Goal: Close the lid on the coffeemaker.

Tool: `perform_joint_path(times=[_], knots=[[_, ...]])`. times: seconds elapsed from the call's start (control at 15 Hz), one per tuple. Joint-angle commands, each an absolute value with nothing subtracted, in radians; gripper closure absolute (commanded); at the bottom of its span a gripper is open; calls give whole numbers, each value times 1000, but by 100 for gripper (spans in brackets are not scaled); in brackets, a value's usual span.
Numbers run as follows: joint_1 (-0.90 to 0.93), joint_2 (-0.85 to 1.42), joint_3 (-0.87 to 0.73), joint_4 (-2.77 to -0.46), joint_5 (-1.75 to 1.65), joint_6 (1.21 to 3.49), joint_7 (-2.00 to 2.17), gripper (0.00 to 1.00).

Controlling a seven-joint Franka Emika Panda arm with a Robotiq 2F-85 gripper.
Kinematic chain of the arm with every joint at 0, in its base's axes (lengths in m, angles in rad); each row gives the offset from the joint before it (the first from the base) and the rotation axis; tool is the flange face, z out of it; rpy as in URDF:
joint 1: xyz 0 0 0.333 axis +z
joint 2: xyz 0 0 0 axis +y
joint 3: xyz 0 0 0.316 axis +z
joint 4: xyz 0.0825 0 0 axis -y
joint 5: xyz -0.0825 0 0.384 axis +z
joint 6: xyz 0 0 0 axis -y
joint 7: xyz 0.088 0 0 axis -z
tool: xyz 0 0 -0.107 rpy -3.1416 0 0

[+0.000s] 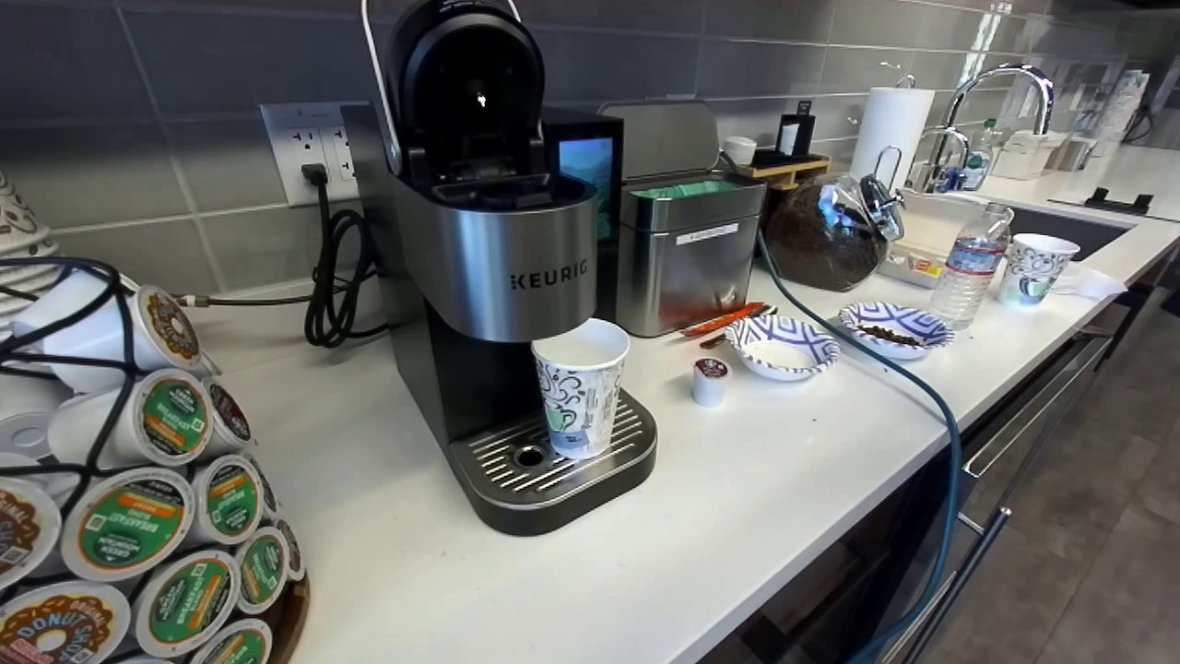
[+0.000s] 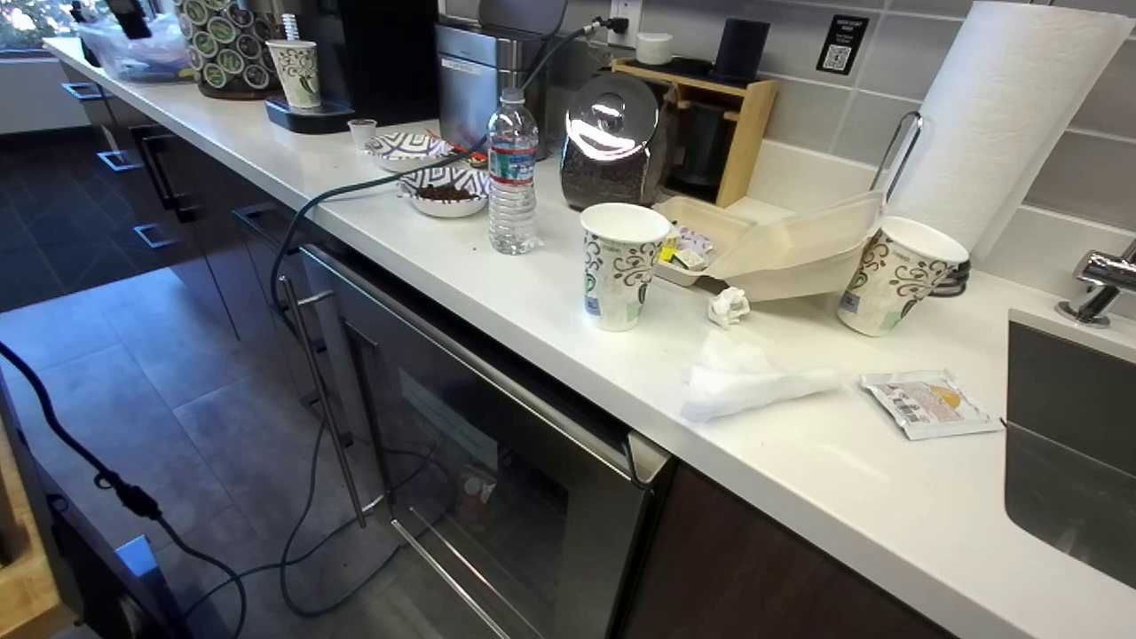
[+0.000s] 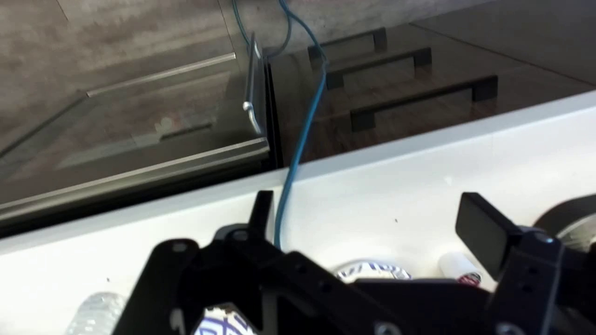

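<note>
The coffeemaker (image 1: 516, 272), brushed silver and black, stands on the white counter in an exterior view. Its lid (image 1: 472, 88) stands open, tipped up and back, with the glossy black inside showing. A patterned paper cup (image 1: 585, 392) sits on its drip tray. The coffeemaker (image 2: 368, 67) also shows in an exterior view, its top cut off and the lid out of view. The rim of its tray (image 3: 570, 211) shows at the right edge of the wrist view. My gripper (image 3: 371, 211) is open and empty above the counter, out of view in both exterior views.
A rack of coffee pods (image 1: 138, 516) stands beside the coffeemaker. A steel bin (image 1: 691, 249), a single pod (image 1: 710, 382), patterned bowls (image 1: 784, 349) and a water bottle (image 1: 973, 263) are on the other side. A blue-green cable (image 1: 922, 392) crosses the counter and hangs over its front edge.
</note>
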State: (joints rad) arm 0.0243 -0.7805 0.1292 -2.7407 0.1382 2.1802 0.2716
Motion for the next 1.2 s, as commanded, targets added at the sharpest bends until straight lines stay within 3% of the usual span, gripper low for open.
perform_joint_path(times=[0.0, 0.2, 0.27, 0.67, 0.93, 1.13], knots=[[45, -646, 202, -2651, 140, 2384, 307, 0], [50, -511, 239, -2571, 143, 2540, 339, 0], [56, -623, 219, -2638, 127, 2486, 320, 0], [59, -579, 215, -2616, 134, 2526, 322, 0], [85, -338, 213, -2468, 124, 2846, 233, 0], [242, -203, 81, -2315, 245, 2927, 4, 0]])
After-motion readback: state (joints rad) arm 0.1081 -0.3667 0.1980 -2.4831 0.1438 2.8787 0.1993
